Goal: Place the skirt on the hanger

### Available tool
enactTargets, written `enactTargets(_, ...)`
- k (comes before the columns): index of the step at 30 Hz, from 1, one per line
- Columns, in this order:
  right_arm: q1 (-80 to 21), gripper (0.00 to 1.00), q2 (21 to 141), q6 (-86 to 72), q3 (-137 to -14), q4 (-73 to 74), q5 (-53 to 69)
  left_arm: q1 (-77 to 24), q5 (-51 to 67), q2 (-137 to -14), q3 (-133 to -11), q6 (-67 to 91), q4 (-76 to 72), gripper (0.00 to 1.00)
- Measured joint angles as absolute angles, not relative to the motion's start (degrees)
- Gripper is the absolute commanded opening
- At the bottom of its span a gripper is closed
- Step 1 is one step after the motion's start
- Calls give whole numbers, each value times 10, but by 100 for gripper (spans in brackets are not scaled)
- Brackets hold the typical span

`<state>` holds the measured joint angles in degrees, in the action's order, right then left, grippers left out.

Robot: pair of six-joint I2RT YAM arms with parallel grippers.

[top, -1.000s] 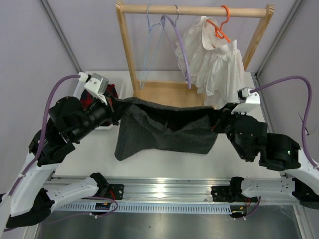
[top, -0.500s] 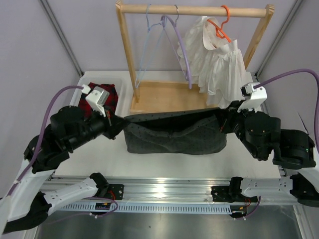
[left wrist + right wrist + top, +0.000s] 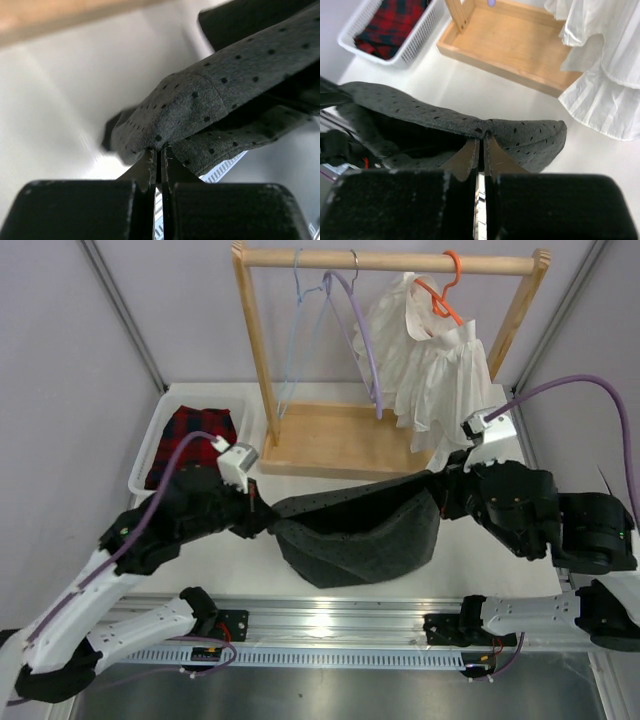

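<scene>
tightly, left gripper (image 3: pixel 157 151) and right gripper (image 3: pixel 481 137) pinch the soft dotted charcoal skirt (image 3: pixel 360 540), sagging pouch-like.

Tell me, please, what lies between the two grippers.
The skirt, sagging from left gripper to right gripper, both pinching it; the top view shows it.

The skirt (image 3: pixel 360 545) sags (dotted); hanger (image 3: pixel 290 340) hangs.
</scene>
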<state>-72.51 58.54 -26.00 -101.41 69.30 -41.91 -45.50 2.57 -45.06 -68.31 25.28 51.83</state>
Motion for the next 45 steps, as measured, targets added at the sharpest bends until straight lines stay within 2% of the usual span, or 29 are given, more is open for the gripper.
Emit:
enactTargets(3,-717,0,603,-263,-991,696,-420,-455,32,-488,-625,274,484,0)
enactTargets(8,-635,0,615,-269,-831,655,-391,-439,35,-568,-545,298,418,1)
enactTargets(13,-610,0,618,-269,-788,649,-354,-419,67,-577,-458,318,329,10)
enactTargets(16,-610,0,613,-269,-808,649,-344,-418,95,-574,-414,331,277,23)
enactTargets(17,-613,0,613,-269,-815,649,-340,-418,102,-574,-401,335,258,33)
enactTargets(22,-631,0,618,-272,-823,649,-338,-418,127,-570,-362,350,195,50)
enactTargets(25,-636,0,627,-274,-823,649,-338,-418,133,-555,-347,356,175,50)
enactTargets(31,-636,0,631,-276,-823,649,-339,-418,126,-542,-345,354,173,42)
enactTargets(35,-633,0,631,-276,-823,649,-340,-418,117,-528,-336,349,179,42)
enactTargets(41,-616,0,631,-275,-823,649,-339,-418,120,-510,-322,336,191,56)
enactTargets(45,-610,0,632,-274,-823,649,-337,-418,122,-498,-313,329,200,57)
